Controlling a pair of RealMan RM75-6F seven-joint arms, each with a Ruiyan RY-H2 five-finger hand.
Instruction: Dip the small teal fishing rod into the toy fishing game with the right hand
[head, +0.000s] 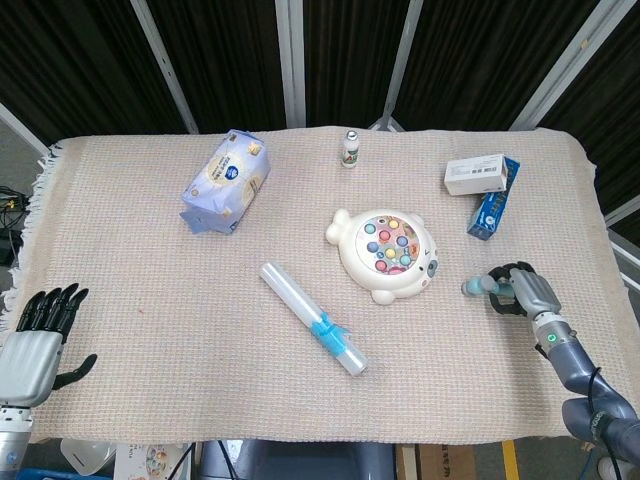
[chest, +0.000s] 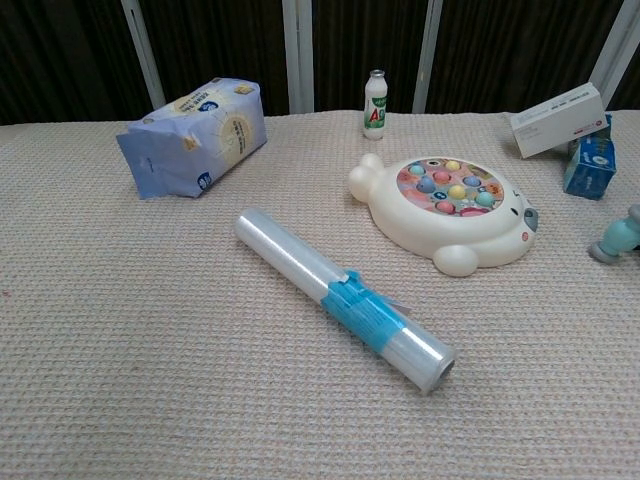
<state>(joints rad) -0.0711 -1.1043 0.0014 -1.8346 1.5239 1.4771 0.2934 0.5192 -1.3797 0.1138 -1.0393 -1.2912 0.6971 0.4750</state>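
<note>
Over at four o'clock in the head view, the right hand (head: 525, 291) sits low on the cloth-covered desk (head: 150, 300), fingers curled around the small teal fishing rod (head: 478, 287), whose free end pokes out toward nine o'clock. That rod lies just beside the toy fishing game (head: 385, 252), a little apart from its three-o'clock edge and not yet over it. The game is a cream, fish-shaped tray near the middle of the desk with coloured fish in its round pond. Down at eight o'clock the left hand (head: 35, 340) hovers over the desk's edge, fingers straight and spread wide, holding nothing. A blue-and-white pouch (head: 226, 181) lies at eleven o'clock, a small white bottle (head: 350, 149) stands upright at twelve, and a white box (head: 476, 174) leans on a blue carton (head: 493, 211) at two. A clear film roll (head: 313, 318) with a blue band lies slantwise at six o'clock.

Switching to the chest view, the rod (chest: 618, 238) shows at the three-o'clock edge, its flared end down on the cloth and its upper part cut off by the frame; neither hand appears here. The game (chest: 446, 208) sits to its nine o'clock side, clearly apart. The roll (chest: 343, 297) crosses the centre, the pouch (chest: 196, 135) lies at ten o'clock, the bottle (chest: 375, 104) stands at twelve, and the box (chest: 558, 120) tilts over the carton (chest: 590, 165) at two.
</note>
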